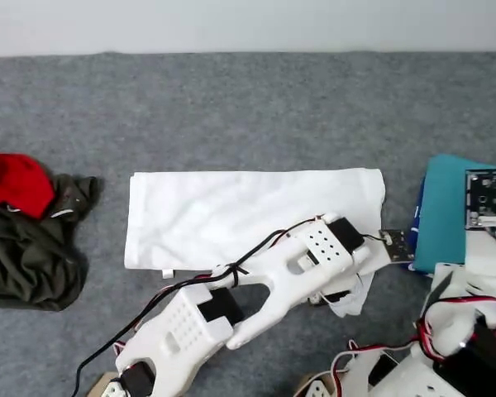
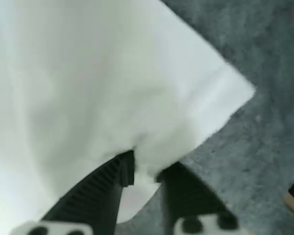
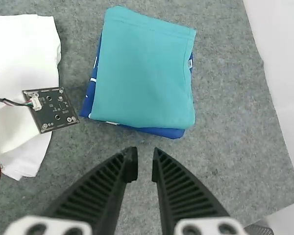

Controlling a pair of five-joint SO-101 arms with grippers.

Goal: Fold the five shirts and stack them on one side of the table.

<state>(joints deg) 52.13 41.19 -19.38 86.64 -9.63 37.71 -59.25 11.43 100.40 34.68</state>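
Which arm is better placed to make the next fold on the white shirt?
Left. The left gripper pinches an edge of the white shirt; the right gripper hangs empty over the mat by the teal shirt.

A white cotton shirt (image 1: 231,215) lies folded flat at centre. A folded teal shirt (image 3: 142,73) tops a seemingly folded blue shirt (image 3: 90,98). A crumpled red shirt (image 1: 15,182) and an olive shirt (image 1: 25,256) sit together apart.
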